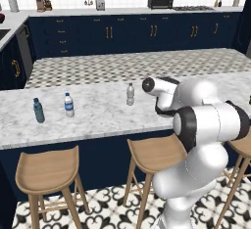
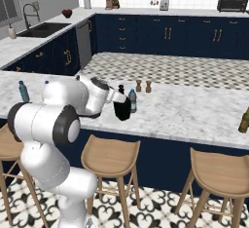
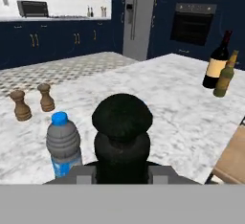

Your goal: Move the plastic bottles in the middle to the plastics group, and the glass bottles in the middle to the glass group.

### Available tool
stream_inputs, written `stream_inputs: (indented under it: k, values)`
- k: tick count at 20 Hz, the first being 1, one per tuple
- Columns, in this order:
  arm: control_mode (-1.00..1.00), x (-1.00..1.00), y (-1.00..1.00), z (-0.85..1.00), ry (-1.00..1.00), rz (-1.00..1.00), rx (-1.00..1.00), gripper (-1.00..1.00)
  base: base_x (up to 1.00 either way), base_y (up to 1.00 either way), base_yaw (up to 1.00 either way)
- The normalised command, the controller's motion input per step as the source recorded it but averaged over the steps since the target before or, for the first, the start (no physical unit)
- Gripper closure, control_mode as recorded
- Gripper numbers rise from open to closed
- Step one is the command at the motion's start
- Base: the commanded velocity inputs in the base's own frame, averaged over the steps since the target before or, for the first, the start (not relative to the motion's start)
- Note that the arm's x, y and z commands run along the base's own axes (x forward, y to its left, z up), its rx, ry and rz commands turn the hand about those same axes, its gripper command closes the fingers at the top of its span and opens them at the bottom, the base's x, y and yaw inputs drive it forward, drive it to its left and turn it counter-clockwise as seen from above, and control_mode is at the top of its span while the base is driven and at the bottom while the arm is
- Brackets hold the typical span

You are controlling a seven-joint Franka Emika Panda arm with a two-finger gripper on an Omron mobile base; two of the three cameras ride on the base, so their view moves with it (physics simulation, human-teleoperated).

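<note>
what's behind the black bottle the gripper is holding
In the hand view, past the black bottle: bare marble counter, then a wine bottle and olive bottle. Whatever lies directly behind it is covered.

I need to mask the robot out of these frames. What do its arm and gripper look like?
The arm is glossy white, built of rounded, bulbous segments joined by dark grey-black bands at the joints. The gripper is a white, blocky hand with two small grey fingers. No cables or markings are visible.
</note>
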Motion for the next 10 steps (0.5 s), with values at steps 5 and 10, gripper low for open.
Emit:
stream_inputs:
  k: [5, 10]
  values:
    - [-1.00, 0.00, -0.90, 0.05, 0.05, -0.30, 0.00, 1.00, 0.00, 0.00, 0.00]
    - [-1.00, 0.07, -0.96, 0.00, 0.00, -0.16, 0.00, 1.00, 0.00, 0.00, 0.00]
